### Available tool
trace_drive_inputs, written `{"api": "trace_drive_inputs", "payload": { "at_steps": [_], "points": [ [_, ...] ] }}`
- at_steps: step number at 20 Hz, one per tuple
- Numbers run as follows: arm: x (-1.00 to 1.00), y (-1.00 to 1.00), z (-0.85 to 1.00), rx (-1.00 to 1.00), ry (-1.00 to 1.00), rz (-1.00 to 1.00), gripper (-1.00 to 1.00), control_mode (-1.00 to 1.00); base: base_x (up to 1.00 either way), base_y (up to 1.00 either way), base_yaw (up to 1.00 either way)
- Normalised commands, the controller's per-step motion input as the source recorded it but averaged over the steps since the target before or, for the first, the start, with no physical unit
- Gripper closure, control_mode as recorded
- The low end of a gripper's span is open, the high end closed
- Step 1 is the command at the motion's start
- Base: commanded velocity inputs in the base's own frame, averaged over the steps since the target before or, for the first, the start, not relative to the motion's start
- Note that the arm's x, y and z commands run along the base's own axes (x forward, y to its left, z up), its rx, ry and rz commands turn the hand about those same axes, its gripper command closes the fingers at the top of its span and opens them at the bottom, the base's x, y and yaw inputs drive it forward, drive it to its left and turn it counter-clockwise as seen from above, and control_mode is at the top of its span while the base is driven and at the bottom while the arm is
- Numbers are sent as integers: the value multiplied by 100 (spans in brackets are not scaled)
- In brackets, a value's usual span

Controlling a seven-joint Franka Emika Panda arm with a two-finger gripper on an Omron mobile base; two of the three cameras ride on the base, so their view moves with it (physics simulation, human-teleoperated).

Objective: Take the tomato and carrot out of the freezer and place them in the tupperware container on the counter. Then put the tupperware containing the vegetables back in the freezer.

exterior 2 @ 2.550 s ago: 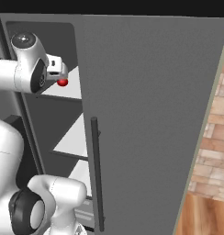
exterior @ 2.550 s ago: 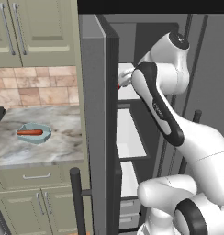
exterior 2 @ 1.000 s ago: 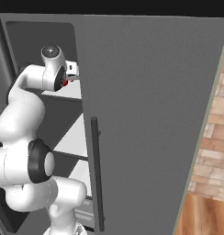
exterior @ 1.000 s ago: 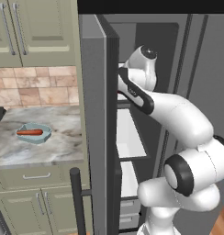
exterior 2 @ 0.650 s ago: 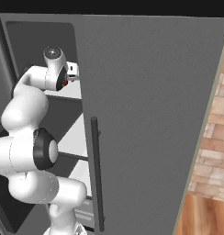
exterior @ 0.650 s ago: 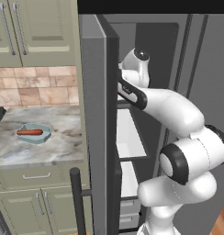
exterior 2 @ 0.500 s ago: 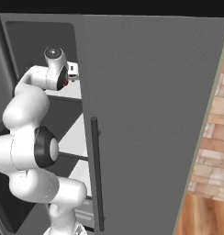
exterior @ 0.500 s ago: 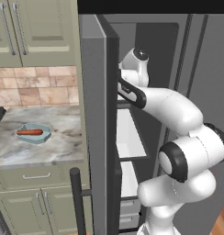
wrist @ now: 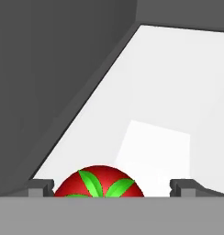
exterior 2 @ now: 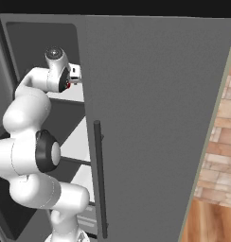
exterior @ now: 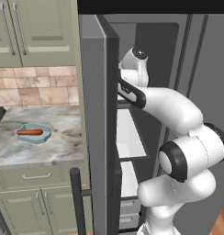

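Tomato (wrist: 99, 181) sits between released fingers (wrist: 41, 187) in hand view; left base view shows carrot (exterior: 30, 132) in tupperware container (exterior: 44, 136).

We see a bright red tomato (wrist: 99, 181) with green leaves between our dark fingertips (wrist: 41, 187), on a white freezer shelf (wrist: 169, 101).

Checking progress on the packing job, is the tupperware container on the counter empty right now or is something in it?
Not empty. The tupperware container on the counter holds the carrot, lying flat inside it. The tomato is on the freezer shelf.
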Motion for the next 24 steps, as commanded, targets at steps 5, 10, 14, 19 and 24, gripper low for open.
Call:
{"api": "trace_drive_inputs", "payload": {
  "at_steps": [5,10,14,19,24],
  "points": [
    [0,0,-20,0,3,-3,-100,-100,0,0,0],
    [0,0,-21,0,4,-3,100,-100,0,0,0],
    [0,0,-24,0,3,-2,100,-100,0,0,0],
    [-23,0,-14,0,1,-2,100,-100,0,0,0],
    [-92,-1,1,0,-8,-2,100,-100,0,0,0]
  ]
}}
